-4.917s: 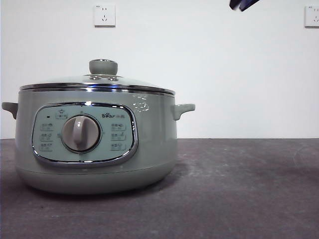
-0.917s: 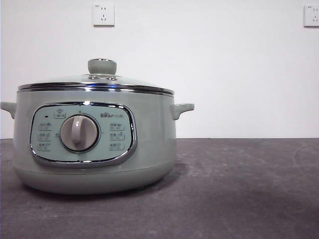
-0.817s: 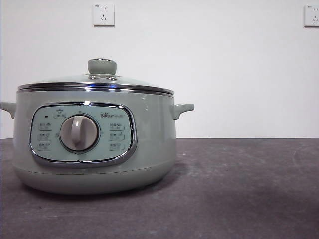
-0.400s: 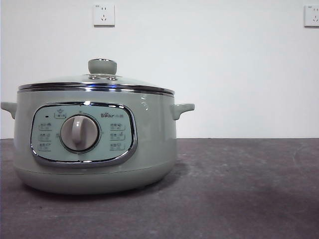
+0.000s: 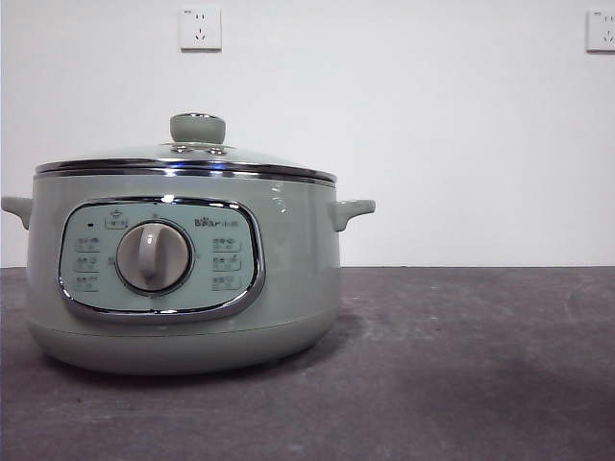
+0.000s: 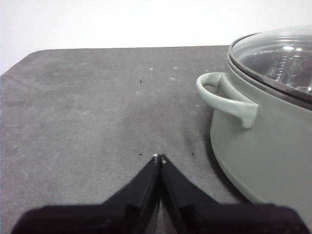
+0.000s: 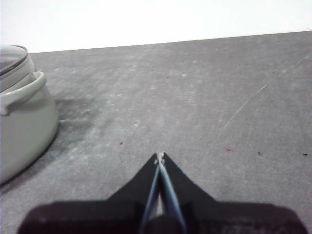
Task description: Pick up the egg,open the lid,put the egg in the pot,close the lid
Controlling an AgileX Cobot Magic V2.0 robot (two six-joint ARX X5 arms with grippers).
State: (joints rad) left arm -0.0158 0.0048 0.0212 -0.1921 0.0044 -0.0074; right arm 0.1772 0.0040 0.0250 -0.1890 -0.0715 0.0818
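Front view: the pot (image 5: 183,279) stands on the dark table (image 5: 461,365) with the lid (image 5: 187,158) seated on it; "Bear" is printed to the right of the dial (image 5: 153,257). Two wall sockets (image 5: 200,28) sit behind.

Left wrist view: the left pincer (image 6: 159,157), pressed together and holding nothing, hangs just beside the pot's side handle (image 6: 225,97).

Right wrist view: the right pincer (image 7: 159,156), also pressed together, is well apart from the pot. No egg shows.

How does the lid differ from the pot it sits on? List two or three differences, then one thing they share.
The lid is shallow, domed and see-through glass; the pot is deep, straight-sided and opaque sage green. The lid has one knob on top; the pot has two side handles and a front control panel with a dial. The lid rests on the pot; the pot stands on the table. Both are round with chrome trim.
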